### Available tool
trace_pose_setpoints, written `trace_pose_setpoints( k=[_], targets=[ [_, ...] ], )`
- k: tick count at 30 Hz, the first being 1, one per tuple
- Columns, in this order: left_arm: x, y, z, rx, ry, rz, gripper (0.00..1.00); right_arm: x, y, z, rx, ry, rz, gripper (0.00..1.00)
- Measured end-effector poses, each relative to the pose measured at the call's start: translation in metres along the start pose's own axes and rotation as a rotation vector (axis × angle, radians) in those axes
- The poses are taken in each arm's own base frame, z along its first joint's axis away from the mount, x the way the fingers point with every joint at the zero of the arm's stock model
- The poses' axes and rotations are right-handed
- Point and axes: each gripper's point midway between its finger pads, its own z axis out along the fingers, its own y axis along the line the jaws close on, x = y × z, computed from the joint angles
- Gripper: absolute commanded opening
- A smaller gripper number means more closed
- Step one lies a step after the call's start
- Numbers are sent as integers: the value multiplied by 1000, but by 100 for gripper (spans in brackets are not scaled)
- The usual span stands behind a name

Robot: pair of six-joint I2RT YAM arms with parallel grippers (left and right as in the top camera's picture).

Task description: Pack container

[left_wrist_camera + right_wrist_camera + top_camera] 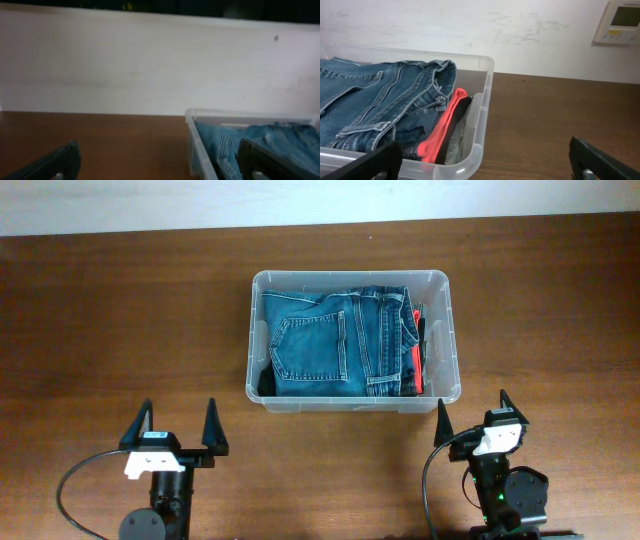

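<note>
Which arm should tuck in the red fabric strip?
Likely right: the red fabric strip lies at the right side of the clear plastic bin, near the open right gripper; the left gripper is farther.

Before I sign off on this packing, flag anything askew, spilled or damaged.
Nothing stands out. The jeans lie folded inside the bin, with a red item tucked beside them; nothing hangs over the rim.

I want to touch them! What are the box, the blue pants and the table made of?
The box looks like clear, shiny plastic: you can see through its walls. The pants look like blue denim, matte, with stitched seams and a pocket. The table looks like brown wood with grain streaks, maybe only a wood-look coating.
</note>
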Motion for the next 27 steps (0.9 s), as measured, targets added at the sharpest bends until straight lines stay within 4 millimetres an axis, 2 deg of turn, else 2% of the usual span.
trace_pose_setpoints(
  k=[14, 21, 27],
  targets=[
    [47, 3, 2, -4, 100, 59, 99, 0, 0, 0, 0, 0, 0, 98],
    [54, 4, 1, 0, 130, 137, 99, 0, 0, 0, 0, 0, 0, 98],
    [71, 5, -2, 2, 200, 167, 99, 0, 0, 0, 0, 0, 0, 99]
  ],
)
